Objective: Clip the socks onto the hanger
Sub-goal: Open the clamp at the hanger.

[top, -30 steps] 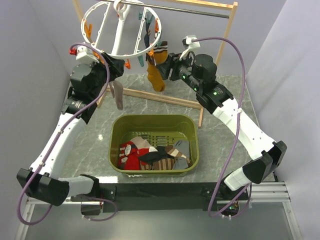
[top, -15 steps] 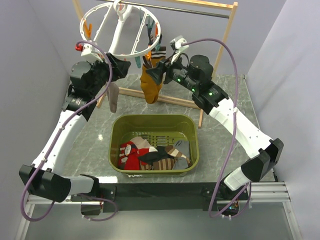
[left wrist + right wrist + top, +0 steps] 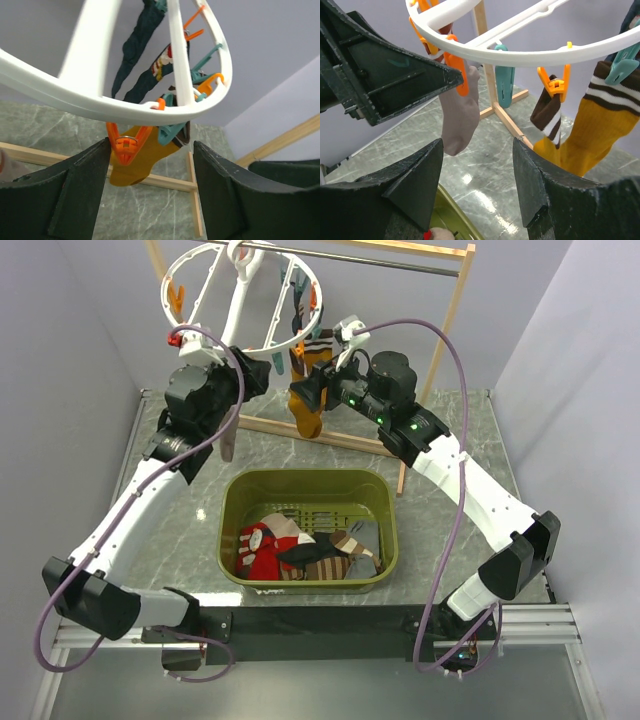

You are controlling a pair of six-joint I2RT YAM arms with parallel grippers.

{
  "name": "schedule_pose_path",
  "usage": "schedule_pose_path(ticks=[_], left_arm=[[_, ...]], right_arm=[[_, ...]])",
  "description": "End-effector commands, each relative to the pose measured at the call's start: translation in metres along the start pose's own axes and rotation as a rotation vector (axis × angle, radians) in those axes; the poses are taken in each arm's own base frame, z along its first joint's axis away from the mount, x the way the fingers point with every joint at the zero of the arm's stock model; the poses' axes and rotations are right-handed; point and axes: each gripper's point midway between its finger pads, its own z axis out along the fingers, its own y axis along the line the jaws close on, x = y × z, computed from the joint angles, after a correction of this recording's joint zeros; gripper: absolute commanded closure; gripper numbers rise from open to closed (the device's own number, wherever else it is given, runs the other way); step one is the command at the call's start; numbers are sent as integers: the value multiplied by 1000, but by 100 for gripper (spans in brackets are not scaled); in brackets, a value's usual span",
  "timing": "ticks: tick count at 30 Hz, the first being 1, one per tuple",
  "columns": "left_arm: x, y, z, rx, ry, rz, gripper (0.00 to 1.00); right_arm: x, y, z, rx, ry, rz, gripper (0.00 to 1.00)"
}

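Hanging just above both arms' partly open jaws, the hanger [image 3: 100,100] carries clipped socks [image 3: 600,130].

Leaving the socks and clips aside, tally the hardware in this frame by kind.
Robot arms: 2, the left arm and the right arm
White ring hanger: 1
Green basket: 1
Wooden rack: 1
Total: 5
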Motion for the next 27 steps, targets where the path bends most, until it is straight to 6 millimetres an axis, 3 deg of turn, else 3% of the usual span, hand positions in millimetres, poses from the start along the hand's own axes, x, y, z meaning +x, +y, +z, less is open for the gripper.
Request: schedule_pose_path(ticks=[1, 17, 23, 27], left_arm=[[-31, -4, 4, -30, -106, -7, 28], [-27, -5, 19, -19, -109, 18, 34], [-30, -6, 18, -13, -123, 21, 42], [-33, -4, 18, -25, -124, 29, 53]], right_arm=[[-22, 2, -9, 17, -58, -30, 36], [-22, -2, -6, 32, -58, -57, 36], [-23, -3, -6, 36, -58, -57, 36], [-23, -1, -5, 28, -59, -50, 36]])
